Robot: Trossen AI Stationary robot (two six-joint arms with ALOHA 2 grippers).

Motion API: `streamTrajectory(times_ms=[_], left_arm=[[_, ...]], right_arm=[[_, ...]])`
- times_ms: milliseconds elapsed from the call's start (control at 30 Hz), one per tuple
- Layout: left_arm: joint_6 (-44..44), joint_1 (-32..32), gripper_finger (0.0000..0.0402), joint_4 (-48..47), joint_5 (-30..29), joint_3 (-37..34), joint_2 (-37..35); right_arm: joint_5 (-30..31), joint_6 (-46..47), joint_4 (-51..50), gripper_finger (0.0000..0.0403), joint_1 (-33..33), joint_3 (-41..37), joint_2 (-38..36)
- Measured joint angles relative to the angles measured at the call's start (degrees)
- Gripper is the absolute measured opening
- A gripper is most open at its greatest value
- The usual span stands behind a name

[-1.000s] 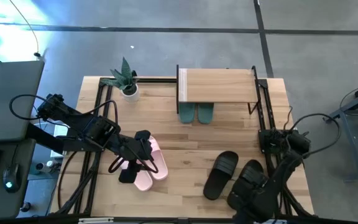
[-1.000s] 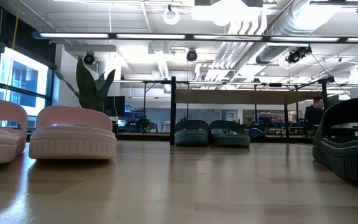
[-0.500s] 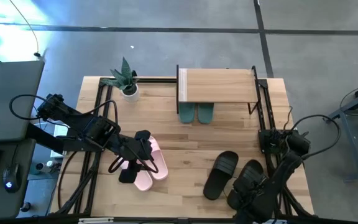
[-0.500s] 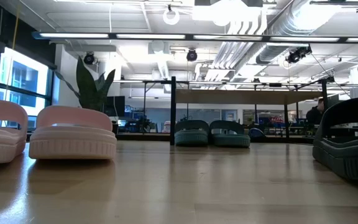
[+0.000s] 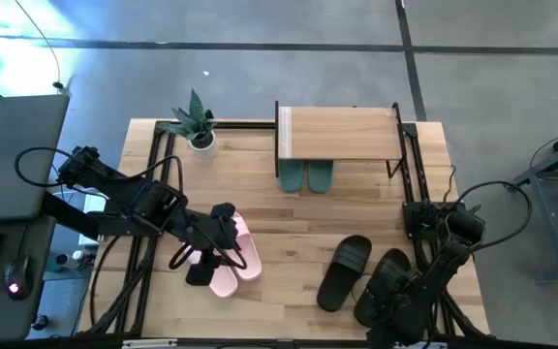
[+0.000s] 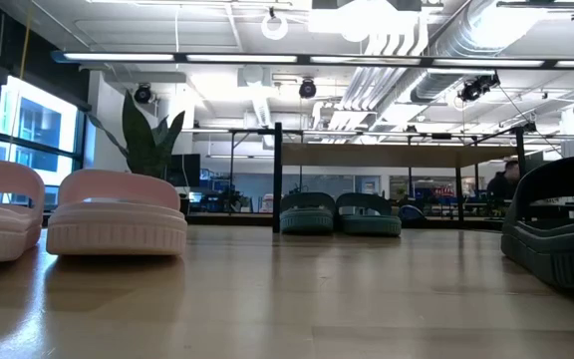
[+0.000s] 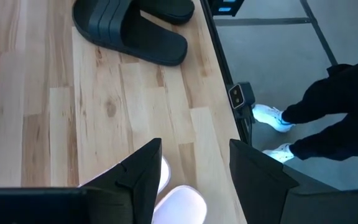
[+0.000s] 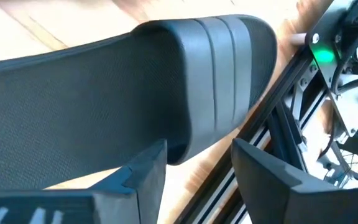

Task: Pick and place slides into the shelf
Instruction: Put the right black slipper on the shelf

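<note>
Right tool (image 8: 194,168) hovers open just above a black slide (image 8: 135,81).

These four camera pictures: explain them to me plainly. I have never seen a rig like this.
Two dark robot arms work at a wooden table. One picture looks straight down from above, one looks level across the tabletop, and one comes from a camera on each wrist.

On the table stand a small shelf with teal slides under it, a potted plant, a pink pair of slides and a black pair.

The left gripper hangs over the pink pair with its fingers apart, holding nothing. The right gripper is at the black slide nearest the table's edge, fingers apart, so nothing is gripped yet. Neither of these pairs is in the shelf yet.
</note>
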Motion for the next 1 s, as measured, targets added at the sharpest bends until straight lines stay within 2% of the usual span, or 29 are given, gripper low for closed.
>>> streamTrajectory(times_ms=[333,633,1000], left_arm=[[0.02,0.00,0.0175,1.80,-0.95,-0.02,0.00],[0.05,0.00,0.0175,1.84,-0.95,-0.02,0.00],[0.02,0.00,0.0175,1.82,-0.95,-0.02,0.00]], right_arm=[[3.76,-0.03,0.26,0.0176,0.00,-0.14,0.00],[-1.72,0.16,2.84,0.0172,0.00,-7.30,0.04],[-2.21,0.20,5.29,0.0161,0.00,-9.94,0.04]])
